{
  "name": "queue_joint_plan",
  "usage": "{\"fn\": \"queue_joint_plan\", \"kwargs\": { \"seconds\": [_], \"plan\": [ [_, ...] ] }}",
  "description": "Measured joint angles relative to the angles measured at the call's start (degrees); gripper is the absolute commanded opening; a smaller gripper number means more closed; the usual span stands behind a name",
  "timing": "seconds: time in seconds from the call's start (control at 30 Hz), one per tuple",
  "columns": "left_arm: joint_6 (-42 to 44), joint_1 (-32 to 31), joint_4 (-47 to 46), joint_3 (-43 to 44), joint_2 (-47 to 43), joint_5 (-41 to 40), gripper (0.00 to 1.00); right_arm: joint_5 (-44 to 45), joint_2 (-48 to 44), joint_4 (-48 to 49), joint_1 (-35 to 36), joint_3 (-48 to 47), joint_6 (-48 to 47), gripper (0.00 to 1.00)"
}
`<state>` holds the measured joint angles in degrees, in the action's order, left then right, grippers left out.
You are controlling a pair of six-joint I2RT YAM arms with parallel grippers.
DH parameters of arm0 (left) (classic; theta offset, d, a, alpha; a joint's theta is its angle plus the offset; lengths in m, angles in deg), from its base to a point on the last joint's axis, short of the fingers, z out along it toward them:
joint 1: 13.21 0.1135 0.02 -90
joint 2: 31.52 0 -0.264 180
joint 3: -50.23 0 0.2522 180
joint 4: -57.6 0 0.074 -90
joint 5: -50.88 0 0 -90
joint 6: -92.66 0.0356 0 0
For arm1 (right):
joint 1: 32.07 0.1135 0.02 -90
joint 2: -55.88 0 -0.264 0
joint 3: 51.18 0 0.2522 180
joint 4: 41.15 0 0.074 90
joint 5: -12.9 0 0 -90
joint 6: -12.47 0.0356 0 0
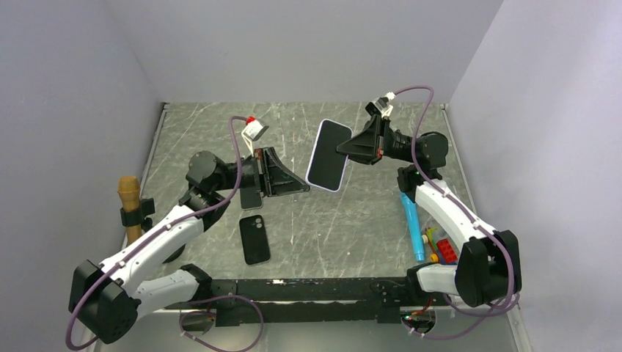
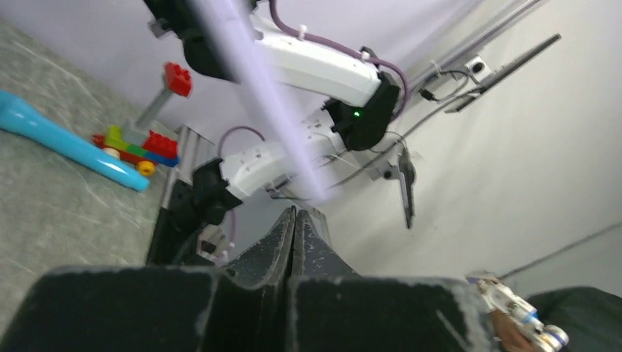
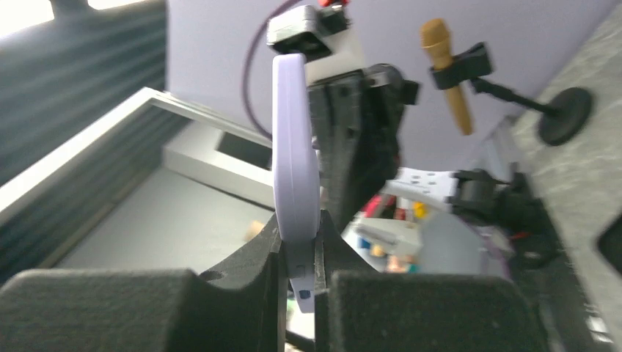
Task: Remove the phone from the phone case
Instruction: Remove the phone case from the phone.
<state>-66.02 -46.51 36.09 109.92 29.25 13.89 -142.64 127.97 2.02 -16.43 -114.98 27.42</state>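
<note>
The right gripper (image 1: 342,150) is clamped on a lavender rounded-rectangle phone case (image 1: 328,155). It holds the case up off the grey scratched table (image 1: 345,220) near the middle of the workspace. In the right wrist view the two black fingers (image 3: 257,257) pinch the lower edge of the case (image 3: 295,147), which stands edge-on and upright between them. From the top camera the broad face of the case is black inside a lavender rim. I cannot tell whether that is a screen or the bare inside of the case.

The left gripper (image 1: 304,188) points toward the case from the left, just below it and apart from it. Its fingers (image 2: 282,242) are pressed together with nothing between them. A blurred lavender band (image 2: 249,88) crosses the left wrist view close to the lens.

A black phone (image 1: 254,239) with a camera cluster in its upper corner lies flat on the table, nearer than the left gripper and well apart from the case. A second dark flat slab (image 1: 251,198) lies partly hidden under the left arm, and I cannot tell what it is.

At the right edge of the table lie a light-blue plastic tube (image 1: 412,226) and, just beside it, red, yellow and green toy bricks (image 1: 442,249). At the left edge stands a tan microphone on a black stand (image 1: 130,199).
</note>
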Motion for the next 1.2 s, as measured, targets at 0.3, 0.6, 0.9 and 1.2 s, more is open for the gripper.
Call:
{"fn": "queue_joint_plan", "kwargs": {
  "seconds": [0.3,0.6,0.9,1.2],
  "plan": [
    [-0.9,1.6,2.5,-1.2,6.9,-1.9,0.21,0.2,-1.7,7.1,4.2,-0.3,9.9,0.0],
    [6.7,1.6,18.6,-0.4,-5.9,-7.1,0.77,1.1,-4.7,-25.0,1.3,-6.6,-14.4,0.0],
    [6.4,1.6,18.5,-0.4,-10.9,-14.3,0.59,2.5,-1.1,-41.1,-1.6,-8.3,-28.1,0.0],
    [8.0,1.6,23.7,2.1,-5.3,-17.5,0.47,2.7,-0.1,-41.1,-1.6,-8.3,-29.0,0.0]
  ]
}}
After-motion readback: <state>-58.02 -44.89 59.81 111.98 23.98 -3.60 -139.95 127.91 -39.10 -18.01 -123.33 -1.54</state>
